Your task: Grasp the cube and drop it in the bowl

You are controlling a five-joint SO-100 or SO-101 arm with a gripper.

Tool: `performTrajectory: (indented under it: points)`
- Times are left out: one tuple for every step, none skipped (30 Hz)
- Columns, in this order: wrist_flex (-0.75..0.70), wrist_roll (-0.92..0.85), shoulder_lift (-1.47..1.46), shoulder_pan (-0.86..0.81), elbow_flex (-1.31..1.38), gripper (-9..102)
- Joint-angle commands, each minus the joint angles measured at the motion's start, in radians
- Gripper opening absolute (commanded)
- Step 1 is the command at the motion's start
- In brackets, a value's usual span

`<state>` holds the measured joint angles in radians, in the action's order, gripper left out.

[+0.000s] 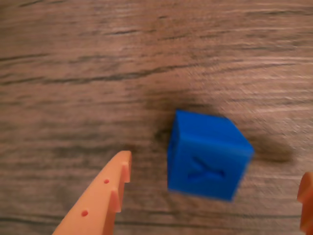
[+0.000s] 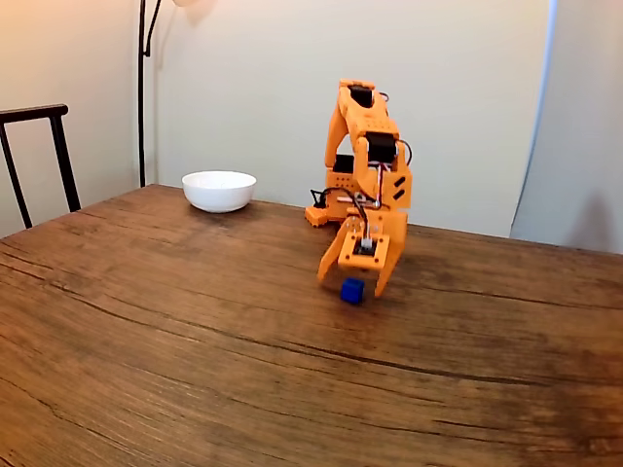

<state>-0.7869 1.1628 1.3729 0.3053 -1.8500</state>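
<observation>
One wooden table (image 2: 146, 331) is carrying everything. One white bowl (image 2: 219, 190) is sitting far back at the left in the fixed view, well apart from the arm. One orange gripper (image 2: 351, 276) is hanging spread over the one blue cube (image 1: 208, 154). The cube is looking light, stiff and probably a little slippery; its two flat opposite sides seem best for holding.

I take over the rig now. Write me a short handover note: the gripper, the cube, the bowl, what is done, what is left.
Gripper: open, lowered over the blue cube, one finger on each side, not closed on it.
Cube: on the wooden table, between the fingers in the wrist view.
White bowl: far side of the table, left of the arm in the fixed view.
Done: approach.
Left: close, lift, carry, drop in bowl.
</observation>
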Motion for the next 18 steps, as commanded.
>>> performTrajectory:
  points:
    - [-0.002, -0.014, -0.02, 0.003, 0.072, 45]
    - [-0.002, -0.014, -0.032, 0.005, 0.08, 45]
    - [-0.002, -0.014, -0.041, 0.005, 0.086, 45]
    - [-0.002, -0.014, -0.049, 0.005, 0.091, 45]
    - [-0.003, -0.014, -0.055, 0.003, 0.095, 45]
    - [-0.002, -0.014, -0.058, 0.003, 0.095, 45]
    - [-0.002, -0.014, -0.058, 0.002, 0.095, 45]
    - [-0.002, -0.014, -0.058, 0.002, 0.094, 45]
    - [-0.003, -0.014, -0.058, 0.002, 0.094, 45]
    - [-0.003, -0.014, -0.058, 0.003, 0.092, 45]
    - [-0.003, -0.014, -0.058, 0.006, 0.091, 45]
    - [-0.003, -0.014, -0.058, 0.006, 0.089, 45]
    - [-0.003, -0.014, -0.058, 0.008, 0.087, 45]
    - [-0.005, -0.014, -0.058, 0.008, 0.086, 44]
    - [-0.005, -0.014, -0.058, 0.008, 0.086, 43]
    - [-0.005, -0.014, -0.058, 0.008, 0.086, 40]
    - [-0.005, -0.014, -0.058, 0.008, 0.084, 38]
    - [-0.005, -0.014, -0.058, 0.008, 0.08, 35]
